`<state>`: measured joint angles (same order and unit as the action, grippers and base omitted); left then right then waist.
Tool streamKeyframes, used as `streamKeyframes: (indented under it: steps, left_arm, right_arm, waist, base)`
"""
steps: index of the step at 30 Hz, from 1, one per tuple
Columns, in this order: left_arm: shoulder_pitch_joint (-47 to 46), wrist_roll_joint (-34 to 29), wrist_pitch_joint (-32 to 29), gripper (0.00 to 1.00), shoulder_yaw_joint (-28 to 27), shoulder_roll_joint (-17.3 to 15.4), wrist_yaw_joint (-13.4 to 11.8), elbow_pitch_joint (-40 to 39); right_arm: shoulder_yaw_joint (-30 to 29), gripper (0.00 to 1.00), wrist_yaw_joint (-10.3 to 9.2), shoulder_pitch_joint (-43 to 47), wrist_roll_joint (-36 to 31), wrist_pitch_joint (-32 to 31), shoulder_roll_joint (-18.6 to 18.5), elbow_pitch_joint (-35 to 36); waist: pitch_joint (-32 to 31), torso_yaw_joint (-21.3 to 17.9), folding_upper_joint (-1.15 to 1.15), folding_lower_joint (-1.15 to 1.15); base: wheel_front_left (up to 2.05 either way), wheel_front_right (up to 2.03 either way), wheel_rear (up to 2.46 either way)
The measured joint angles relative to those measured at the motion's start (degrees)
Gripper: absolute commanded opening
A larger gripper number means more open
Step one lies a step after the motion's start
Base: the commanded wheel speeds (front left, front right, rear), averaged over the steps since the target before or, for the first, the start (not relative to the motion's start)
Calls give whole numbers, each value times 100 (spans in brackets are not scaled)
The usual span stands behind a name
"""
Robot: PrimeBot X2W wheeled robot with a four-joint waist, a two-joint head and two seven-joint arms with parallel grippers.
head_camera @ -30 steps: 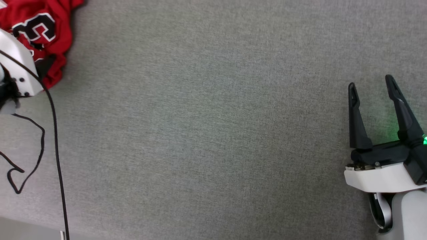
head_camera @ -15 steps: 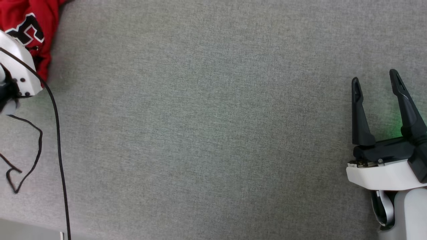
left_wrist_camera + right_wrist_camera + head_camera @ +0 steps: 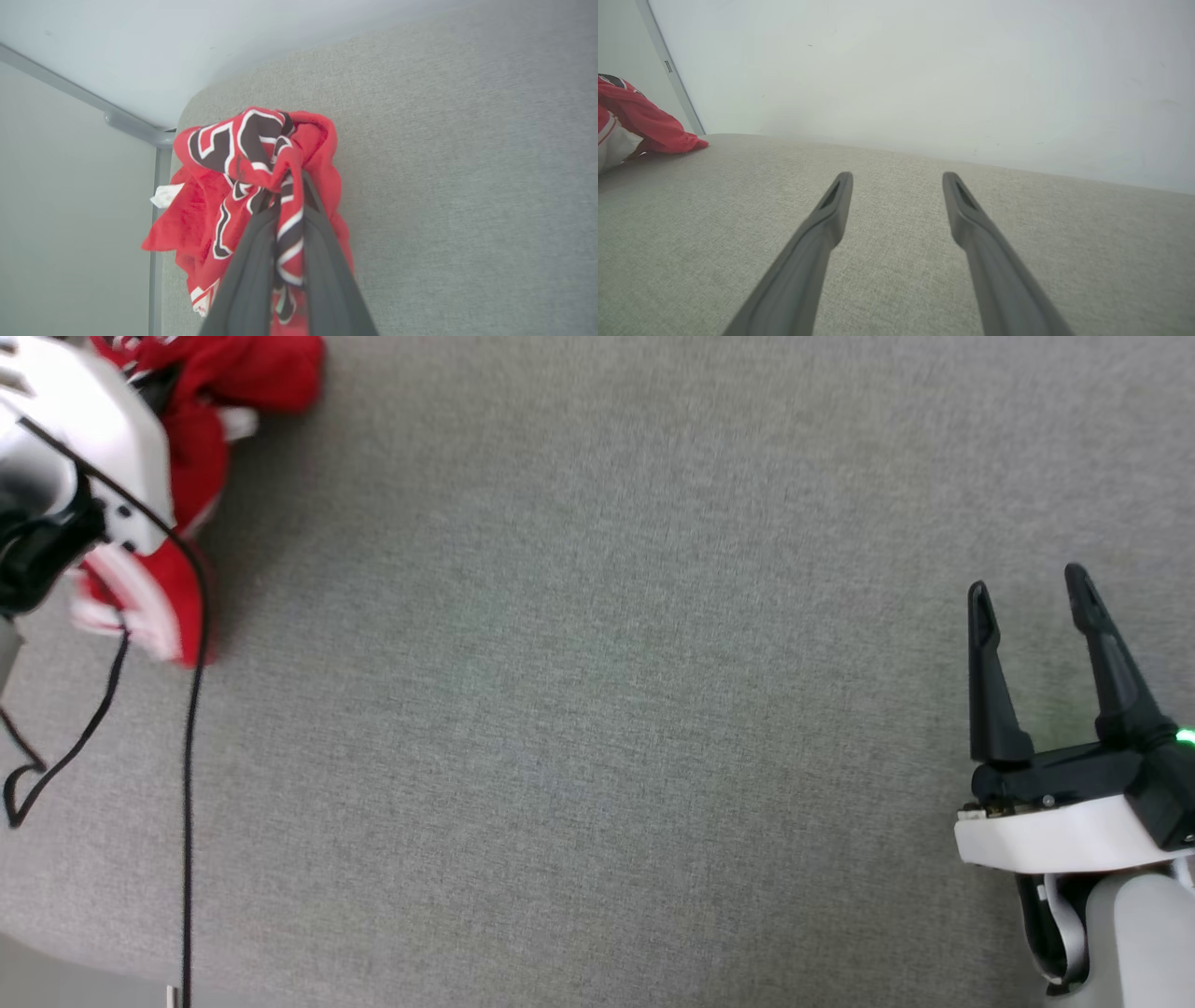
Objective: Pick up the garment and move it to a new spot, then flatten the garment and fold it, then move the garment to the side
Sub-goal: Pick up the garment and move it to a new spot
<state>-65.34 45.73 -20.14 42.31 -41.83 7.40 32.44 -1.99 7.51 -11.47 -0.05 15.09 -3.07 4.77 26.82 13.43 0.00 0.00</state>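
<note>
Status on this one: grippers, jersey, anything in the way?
Left gripper shut on jersey, bunched at table corner. Right gripper open, empty. Black cable dangles beside jersey.

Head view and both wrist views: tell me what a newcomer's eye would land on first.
The red garment grabs the eye, bunched near a corner of the grey surface, black white-outlined numerals showing. In the left wrist view the left tool is shut on a fold of it. At the head view's lower right the right tool stands open, holding nothing.
</note>
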Motion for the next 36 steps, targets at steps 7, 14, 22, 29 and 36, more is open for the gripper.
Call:
streamKeyframes:
  steps: [7,14,22,29,36]
  left_arm:
    - [-416,-185,227,0,619,153,0,-873]
    - [-573,-431,505,0,1248,669,1,-1549]
    - [-757,-571,829,0,2136,1638,1,-1882]
    - [-599,-492,1080,0,2975,2461,1,-1784]
    - [580,-921,528,0,3110,3175,0,-1847]
  right_arm:
    - [38,100,0,68,355,0,10,-99]
    - [-44,100,0,68,621,1,10,-130]
    - [-225,100,0,62,898,1,10,-159]
    - [-417,100,0,46,1069,0,11,-175]
    - [-450,100,0,8,1120,0,13,-175]
  waist:
    - [-394,-201,0,-1]
    - [-536,-673,0,0]
    - [-532,-1233,0,-1]
    - [-458,-1558,0,0]
    - [-334,-1622,0,0]
  base:
    - [0,0,0]
    - [0,0,0]
    - [0,0,0]
    - [0,0,0]
    - [0,0,0]
